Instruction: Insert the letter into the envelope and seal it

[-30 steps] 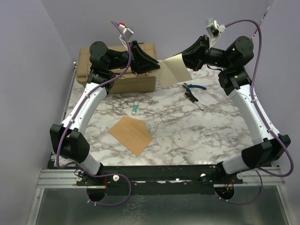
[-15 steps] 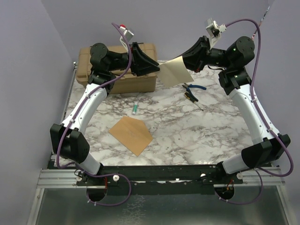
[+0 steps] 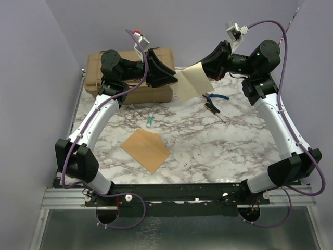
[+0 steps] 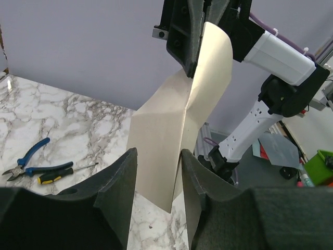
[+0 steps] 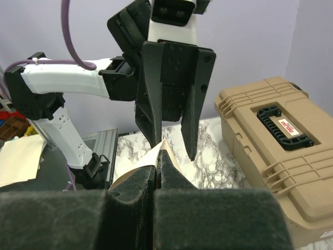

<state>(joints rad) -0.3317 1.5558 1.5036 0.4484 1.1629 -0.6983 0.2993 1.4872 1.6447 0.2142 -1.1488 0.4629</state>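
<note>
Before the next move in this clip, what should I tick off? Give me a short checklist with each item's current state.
1. Right claw gripping the flat pale peach-tan paper letter: ok, shut on its upper edge, with the sheet in the air.
2. Left claw straddling the letter's lower part: ok, open, one finger on each side.
3. Letter flat: not ok, creased and curling.
4. Orange-brown kraft paper envelope lying free on the marble table: ok.
5. Envelope's opening facing up: cannot tell.
</note>
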